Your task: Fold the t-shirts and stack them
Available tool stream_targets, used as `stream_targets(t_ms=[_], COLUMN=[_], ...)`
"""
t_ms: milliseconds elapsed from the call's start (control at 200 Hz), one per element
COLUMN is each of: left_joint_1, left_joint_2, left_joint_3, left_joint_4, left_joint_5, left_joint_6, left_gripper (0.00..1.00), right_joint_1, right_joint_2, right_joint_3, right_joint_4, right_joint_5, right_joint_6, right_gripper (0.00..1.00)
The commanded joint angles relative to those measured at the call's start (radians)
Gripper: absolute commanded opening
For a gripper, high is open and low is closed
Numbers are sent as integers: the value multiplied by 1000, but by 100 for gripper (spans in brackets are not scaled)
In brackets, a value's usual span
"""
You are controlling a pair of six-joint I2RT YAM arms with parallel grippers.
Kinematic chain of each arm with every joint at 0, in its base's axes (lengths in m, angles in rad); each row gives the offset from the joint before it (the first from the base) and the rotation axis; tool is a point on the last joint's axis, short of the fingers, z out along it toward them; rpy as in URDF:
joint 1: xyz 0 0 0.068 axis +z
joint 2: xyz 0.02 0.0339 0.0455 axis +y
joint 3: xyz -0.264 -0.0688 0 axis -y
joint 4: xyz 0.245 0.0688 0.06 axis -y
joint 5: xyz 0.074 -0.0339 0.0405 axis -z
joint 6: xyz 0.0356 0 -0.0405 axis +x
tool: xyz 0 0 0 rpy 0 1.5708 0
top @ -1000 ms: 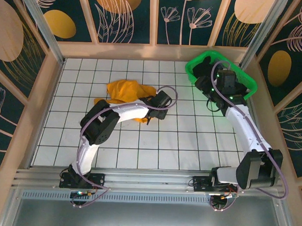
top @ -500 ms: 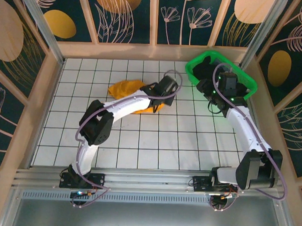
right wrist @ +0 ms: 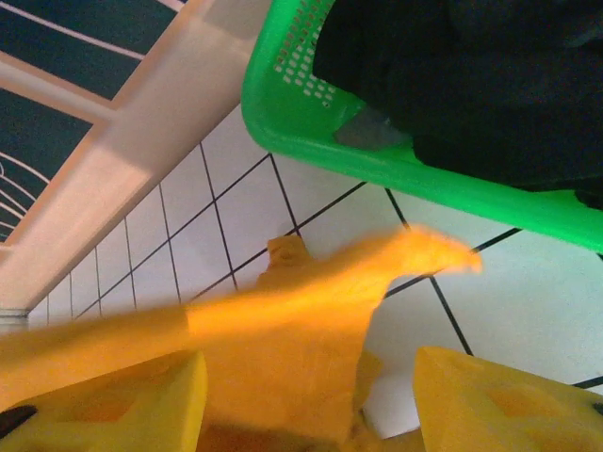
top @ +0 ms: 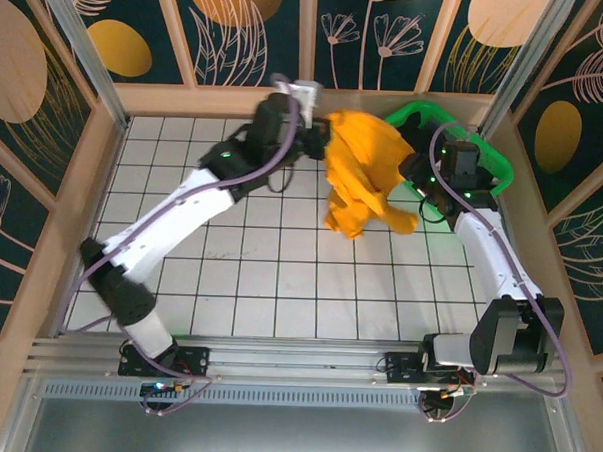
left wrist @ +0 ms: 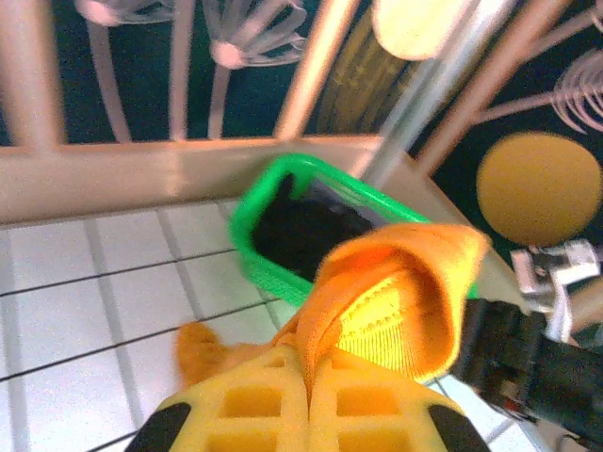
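White gridded table (top: 229,283) lies well below the orange t-shirt (top: 362,179) pinched in the closed left gripper (left wrist: 308,386). Dangling cloth may snag the seemingly open right gripper (right wrist: 309,377), or slip free.

The shirt (top: 358,183) is orange-yellow. The basket (top: 404,118) is bright green, the black shirts (left wrist: 301,226) inside it plain. My surface (top: 279,275) is white with a dark grid. My left tool (left wrist: 308,400) and right tool (right wrist: 306,400) are yellow. The walls (top: 90,37) are dark teal with cream and gold leaves.
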Motion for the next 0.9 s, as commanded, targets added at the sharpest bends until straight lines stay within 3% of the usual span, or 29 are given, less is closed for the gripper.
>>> stream_targets(t_ms=[0,120,250,325,601,896], left_joint_1=[113,196,224,246,255,256], left_joint_2=[-139,-256,-319,-329,-333,-312], left_joint_3=[-214,-447,-607,-683,-830,-817], left_joint_4=[34,75,-46,-108,-77,-64], left_joint_5=[-95,-127,-396,-474,-479,-476], left_joint_6=[-73,-106,-187,-238,-248,-218], left_gripper=[0,0,0,0,0,0], right_joint_1=[51,127,212,236,261,246], right_joint_2=[21,40,94,125,300,521], right_joint_3=[-6,-43,-68,-82,-2,149], right_joint_4=[2,5,-8,0,35,123], right_joint_5=[-7,-11,6,7,35,20], right_joint_6=[-3,7,9,18,-9,61], right_gripper=[62,64,64,64,62,63])
